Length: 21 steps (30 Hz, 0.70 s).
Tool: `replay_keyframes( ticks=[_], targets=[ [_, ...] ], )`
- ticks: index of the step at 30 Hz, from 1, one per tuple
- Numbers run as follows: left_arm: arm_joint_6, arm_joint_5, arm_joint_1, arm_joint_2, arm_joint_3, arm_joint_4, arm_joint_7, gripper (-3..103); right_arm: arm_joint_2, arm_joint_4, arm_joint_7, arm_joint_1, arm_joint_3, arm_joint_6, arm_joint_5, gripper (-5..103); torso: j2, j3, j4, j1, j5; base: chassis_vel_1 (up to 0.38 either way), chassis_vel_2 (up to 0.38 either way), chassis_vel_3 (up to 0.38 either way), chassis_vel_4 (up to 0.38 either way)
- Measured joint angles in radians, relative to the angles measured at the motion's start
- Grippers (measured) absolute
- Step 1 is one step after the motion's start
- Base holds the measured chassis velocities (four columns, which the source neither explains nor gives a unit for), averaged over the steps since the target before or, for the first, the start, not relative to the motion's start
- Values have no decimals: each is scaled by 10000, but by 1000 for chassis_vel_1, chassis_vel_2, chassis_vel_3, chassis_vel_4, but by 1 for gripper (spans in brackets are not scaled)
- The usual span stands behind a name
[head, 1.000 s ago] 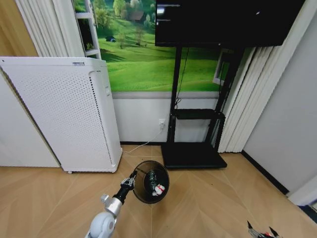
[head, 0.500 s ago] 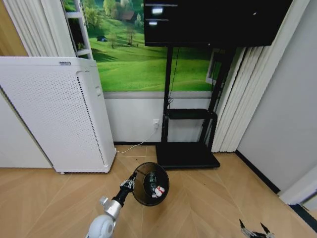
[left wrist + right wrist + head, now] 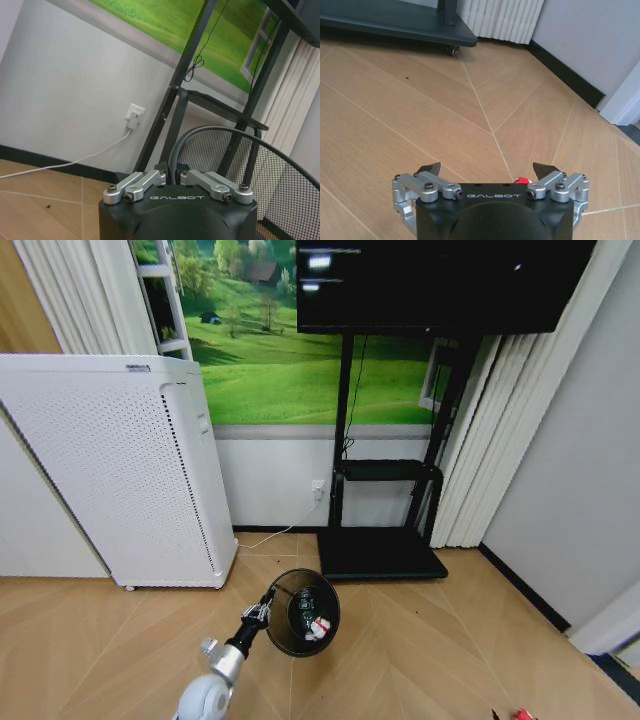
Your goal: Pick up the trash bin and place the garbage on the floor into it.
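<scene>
Left gripper [image 3: 266, 607] clamped on the rim of the trash bin [image 3: 303, 612], held above the floor [image 3: 420, 650].
Right gripper [image 3: 487, 171] sat open nearer the robot than the bin. The mesh bin looked light and stiff, best held at its rim. Garbage [image 3: 311, 618] lay inside. Both grippers read "GALBOT".

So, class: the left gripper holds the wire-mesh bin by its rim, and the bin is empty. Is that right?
Not quite. The left gripper does hold the wire-mesh bin by its rim, but the bin is not empty: the head view shows a green-labelled bottle and red-and-white wrapper inside.
</scene>
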Motion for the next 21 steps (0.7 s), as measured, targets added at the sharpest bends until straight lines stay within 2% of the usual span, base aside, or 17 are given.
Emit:
replay_keyframes(
  ticks=[7, 15, 21],
  targets=[
    [65, 30, -48, -31, 35, -4, -4, 7, 184, 64, -137, 9, -9, 112, -86, 100, 0, 0, 2, -1, 3, -24, -23, 25, 22],
    [69, 21, -13, 13, -13, 16, 13, 7, 207, -202, -124, 114, -40, 229, -385, 100, 0, 0, 3, -1, 1, -142, -139, 135, 149],
    [69, 16, -3, 6, -11, 95, 68, 7, 285, -567, -160, 161, 4, 306, -1304, 100, -1, 0, -4, 0, 2, -152, -159, 148, 152]
  ],
)
